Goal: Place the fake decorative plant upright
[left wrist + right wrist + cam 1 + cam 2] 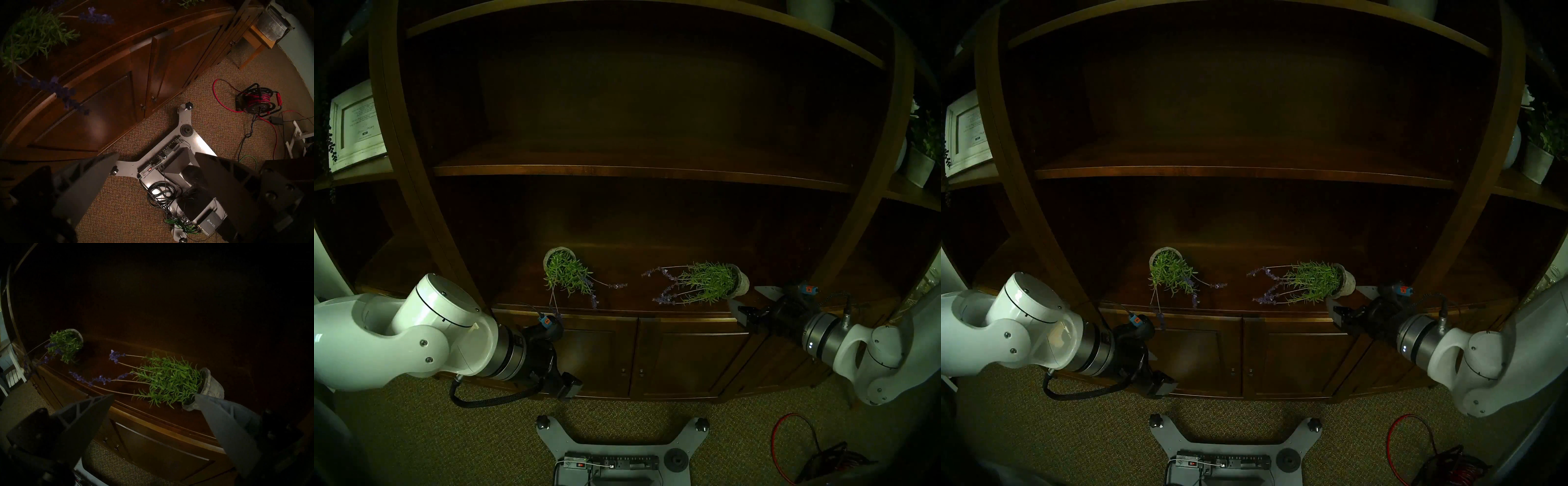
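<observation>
Dim scene, dark wood shelf unit (619, 169). Left gripper (156, 156) hangs in front of the cabinet doors (636, 353) below the ledge's left front edge, aimed down at the carpet (449, 424) and the robot base plate (619, 444); fingers (81, 183) spread wide, released, nothing between them.

Left plant (566, 271) lies tipped over on the cabinet ledge (629, 302), left of centre. Its grey pot (551, 254) points toward the back of the ledge, the mouth faces the front, green leaves spill forward, and purple flower stems (594, 298) reach to the front edge; one stem hangs past the edge near the left wrist.

Right plant (707, 281) also lies on its side, near the ledge's right front corner. Its pot (739, 278) is toward the right end, foliage and long purple-tipped stems (667, 292) stretch left toward the ledge's middle. The two plants are well apart, flower tips pointing roughly toward each other.

Right gripper (153, 395) sits just off the ledge's right front edge, pointing at the right plant. Fingers (226, 426) wide apart, released, holding nothing. In the right wrist view one fingertip overlaps the pot's lower rim (190, 405); cannot tell if it touches.

Floor right: red cable reel (823, 465). Side shelves: framed print (356, 125) far left, small potted plant (921, 156) far right.
</observation>
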Controlling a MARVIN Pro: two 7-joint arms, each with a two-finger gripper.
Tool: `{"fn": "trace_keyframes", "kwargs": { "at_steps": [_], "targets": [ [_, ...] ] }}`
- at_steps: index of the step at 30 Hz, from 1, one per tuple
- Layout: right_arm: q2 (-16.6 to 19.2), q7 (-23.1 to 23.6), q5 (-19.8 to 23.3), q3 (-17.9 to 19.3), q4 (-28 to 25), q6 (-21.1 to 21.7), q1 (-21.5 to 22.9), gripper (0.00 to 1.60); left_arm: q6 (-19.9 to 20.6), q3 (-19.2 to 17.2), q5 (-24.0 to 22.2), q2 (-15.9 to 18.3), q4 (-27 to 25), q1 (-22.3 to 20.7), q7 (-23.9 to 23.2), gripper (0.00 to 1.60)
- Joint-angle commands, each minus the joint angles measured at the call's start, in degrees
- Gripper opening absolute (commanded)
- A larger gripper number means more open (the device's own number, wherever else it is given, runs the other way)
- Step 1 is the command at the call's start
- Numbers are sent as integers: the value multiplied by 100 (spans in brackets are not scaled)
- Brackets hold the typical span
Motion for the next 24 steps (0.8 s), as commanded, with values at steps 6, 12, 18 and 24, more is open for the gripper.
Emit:
{"fn": "trace_keyframes", "kwargs": {
  "at_steps": [6, 12, 18, 24],
  "targets": [
    [180, 440, 832, 501, 253, 522, -67, 160, 8, -81, -2, -14, -13, -71, 8, 160],
    [224, 428, 888, 618, 322, 616, -144, 160, 9, -82, -2, -14, -13, -70, 8, 160],
    [313, 127, 765, 918, 359, 695, -426, 160, 9, -82, -2, -14, -13, -70, 8, 160],
    [351, -99, 750, 1096, 402, 735, -563, 160, 9, -83, -2, -14, -13, -70, 8, 160]
  ]
}}
